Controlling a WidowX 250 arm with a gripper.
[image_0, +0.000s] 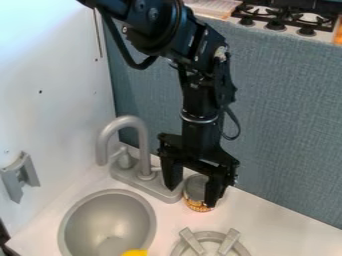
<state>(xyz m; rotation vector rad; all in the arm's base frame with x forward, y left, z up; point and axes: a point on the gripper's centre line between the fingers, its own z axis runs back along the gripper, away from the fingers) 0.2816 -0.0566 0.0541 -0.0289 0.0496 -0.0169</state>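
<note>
The gripper (192, 197) stands open, apparently straddling a can (196, 188).

Black two-finger pincer (192, 195) hangs at centre, lower half of frame, fingers apart, around or just over short round can with patterned yellow-brown side (198, 205). Grey plastic faucet (143, 142) just left. Round grey sink basin (107, 223) lower left, yellow object (135, 253) at bottom edge. Grey ring-shaped burner piece (211, 237) bottom centre-right, white desk (280, 220).

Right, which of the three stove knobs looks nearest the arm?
The leftmost knob in the picture; the middle knob and rightmost knob sit progressively farther right.
</note>
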